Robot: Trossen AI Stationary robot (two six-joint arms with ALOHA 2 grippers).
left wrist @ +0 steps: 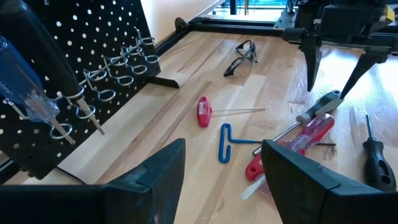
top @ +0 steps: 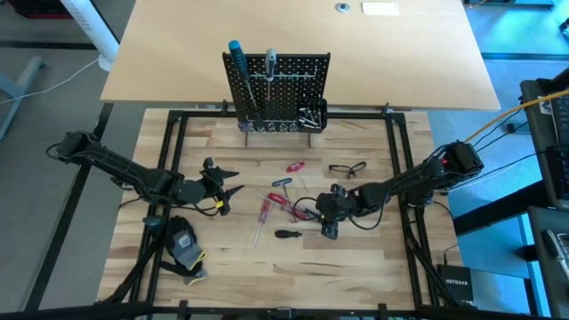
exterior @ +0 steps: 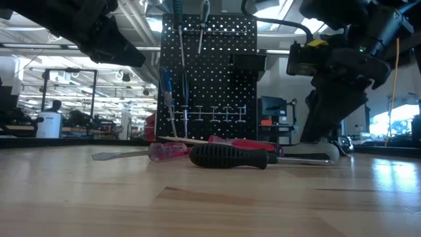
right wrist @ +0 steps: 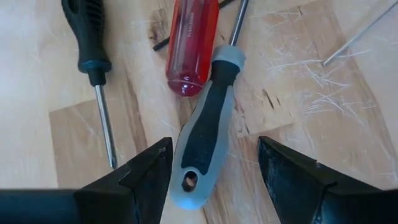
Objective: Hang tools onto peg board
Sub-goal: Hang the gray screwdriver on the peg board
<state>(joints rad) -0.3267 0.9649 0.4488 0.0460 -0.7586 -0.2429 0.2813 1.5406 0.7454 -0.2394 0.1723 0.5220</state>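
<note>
Both sets of jaws are partly open and hold nothing. Your right gripper [right wrist: 211, 180] hangs just above the grey and black screwdriver [right wrist: 205, 124], which lies flat on the table [top: 356, 267]. One finger is on each side of its handle, so you look ready to grab it. This is the picking-up step.

A clear red screwdriver [right wrist: 193, 43] touches the grey handle at its far end. A black screwdriver [right wrist: 90, 37] lies near, off to one side. Mind them when you close, or you may pinch two tools at once.

Your left gripper [top: 220, 185] waits above the table to the left of the tool pile. From its wrist view you can see a small red T-shaped key [left wrist: 204, 111] and a blue key [left wrist: 225, 142] still lying on the wood. A pair of glasses [top: 348, 168] lies farther back, and a black-and-yellow glove [top: 184, 246] sits near the front left.

The peg board [top: 280, 89] stands upright at the back of the table. A blue screwdriver [top: 236, 55] and a silver-topped tool [top: 270, 60] already hang on it, so the job is only partly done.

Next, you should go straight down, squeeze the middle of the grey handle, and lift it. Then carry it to a free hook [left wrist: 118, 61] on the board.
</note>
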